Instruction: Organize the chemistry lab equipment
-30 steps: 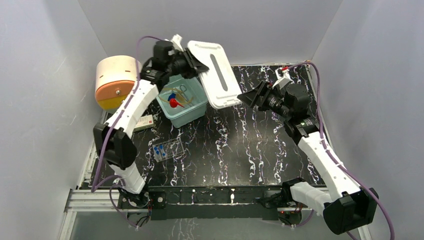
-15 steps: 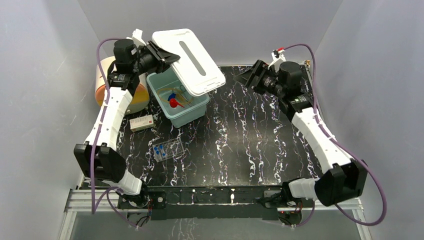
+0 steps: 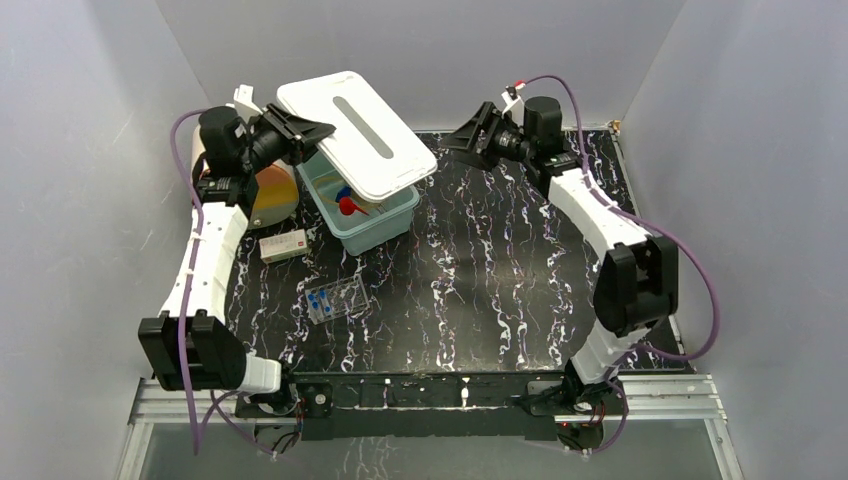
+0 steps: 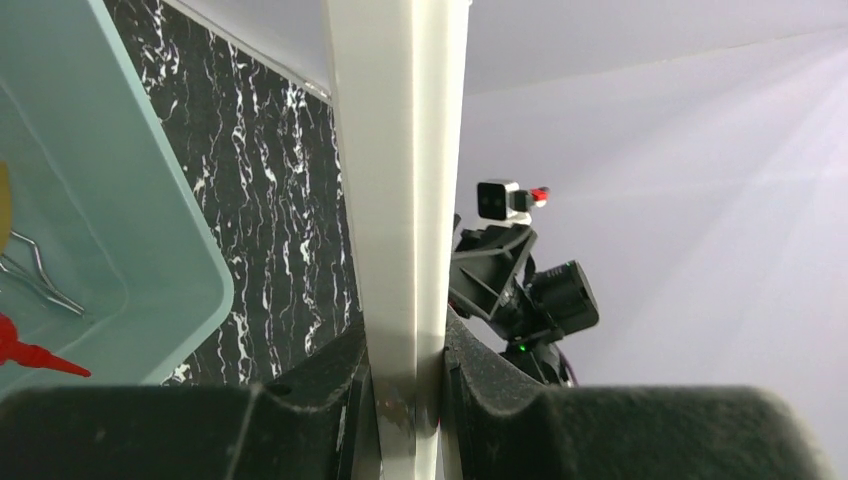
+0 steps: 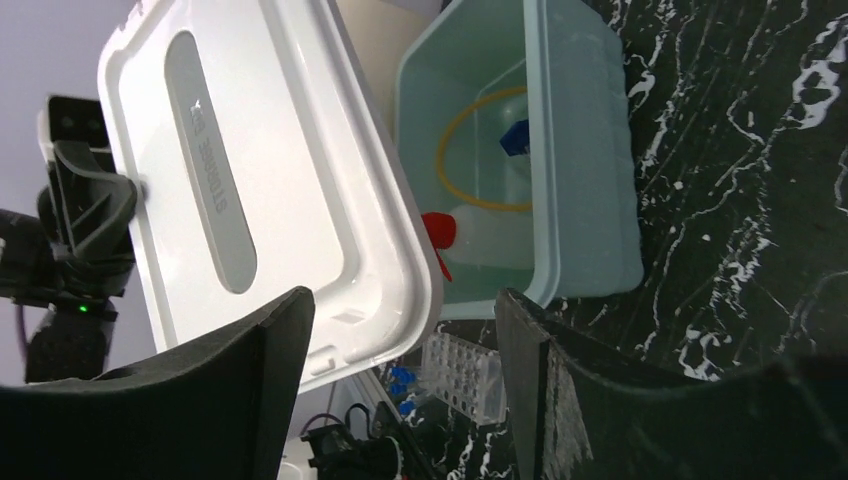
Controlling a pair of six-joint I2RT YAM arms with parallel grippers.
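Two arms, one lid: the left gripper (image 3: 305,130) pinches the white lid (image 3: 355,135) by its edge, holding it tilted over the open teal bin (image 3: 385,222) in the upper left of the overhead view.

Gripped at the rim, the lid hangs clear of the bin's mouth, likely so it can be lowered on as a cover. Inside lie the red-nozzled squeeze bottle (image 5: 480,235), amber tubing loop (image 5: 440,150), blue-ended syringe (image 5: 515,137) and metal tongs (image 4: 35,275). The right gripper (image 3: 465,135), at upper centre, has its jaws spread wide and empty. It faces the lid from a distance, seemingly ready to steady the far edge. The clear rack (image 3: 335,298) of blue-capped vials (image 3: 318,300) stands on the table (image 3: 500,280) below the bin at left centre, not yet packed, which is perhaps a reason to delay closing.
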